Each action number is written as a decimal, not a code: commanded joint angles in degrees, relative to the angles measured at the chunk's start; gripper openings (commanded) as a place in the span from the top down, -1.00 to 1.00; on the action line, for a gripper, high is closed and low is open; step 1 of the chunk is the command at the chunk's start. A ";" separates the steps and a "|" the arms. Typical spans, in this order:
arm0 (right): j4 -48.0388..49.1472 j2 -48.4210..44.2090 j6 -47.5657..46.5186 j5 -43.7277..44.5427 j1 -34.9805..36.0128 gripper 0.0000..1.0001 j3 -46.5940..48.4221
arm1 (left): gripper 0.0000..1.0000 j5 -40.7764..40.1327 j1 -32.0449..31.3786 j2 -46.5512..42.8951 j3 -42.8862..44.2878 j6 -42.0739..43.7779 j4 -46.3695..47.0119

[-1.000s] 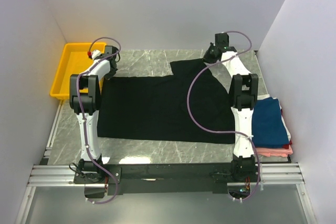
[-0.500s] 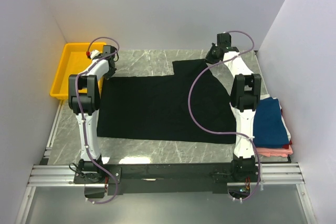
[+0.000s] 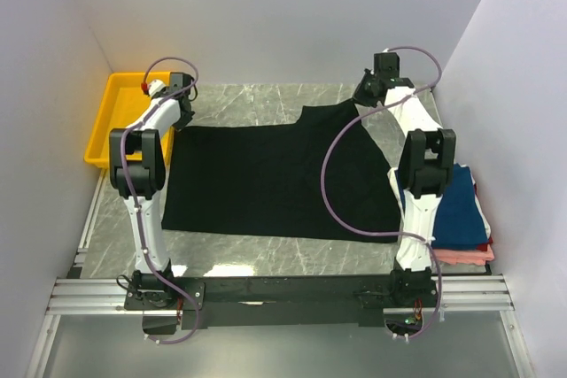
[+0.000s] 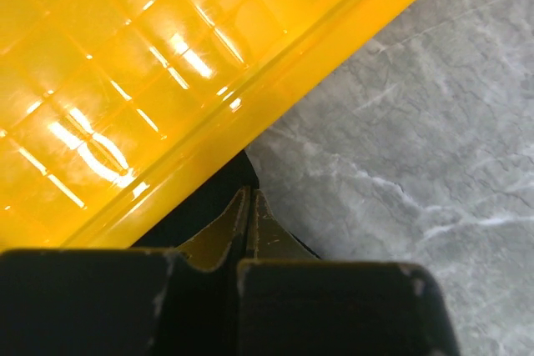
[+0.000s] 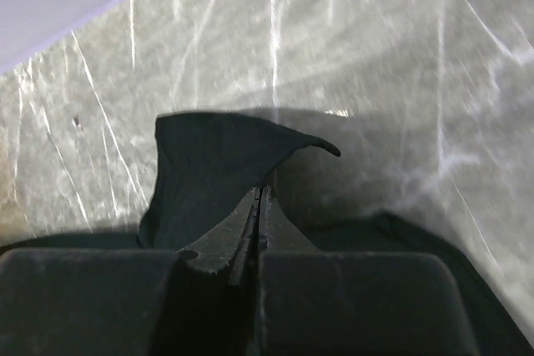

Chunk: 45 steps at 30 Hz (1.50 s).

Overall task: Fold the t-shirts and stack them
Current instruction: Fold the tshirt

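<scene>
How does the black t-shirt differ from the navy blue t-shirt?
The black t-shirt lies spread open on the table; the navy blue t-shirt is folded atop a stack. The black one covers far more area than the navy one. The left claw and right claw pinch the black one's far edge; neither holds the navy one. Both are plain dark cloth.

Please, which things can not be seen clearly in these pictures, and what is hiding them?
- Folded stack, top view: the right arm covers its left side; lower shirts show only edges, so the count is unclear.
- Yellow tray: the left arm covers its right side from above; the left wrist view crops it.
- Black t-shirt: each wrist view shows only a scrap; the frame cuts off the rest.
</scene>
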 commanded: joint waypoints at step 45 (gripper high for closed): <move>8.29 -64.74 5.65 1.07 -0.06 1.00 -73.00 | 0.99 2.38 -0.18 -39.70 -44.54 -7.47 8.24</move>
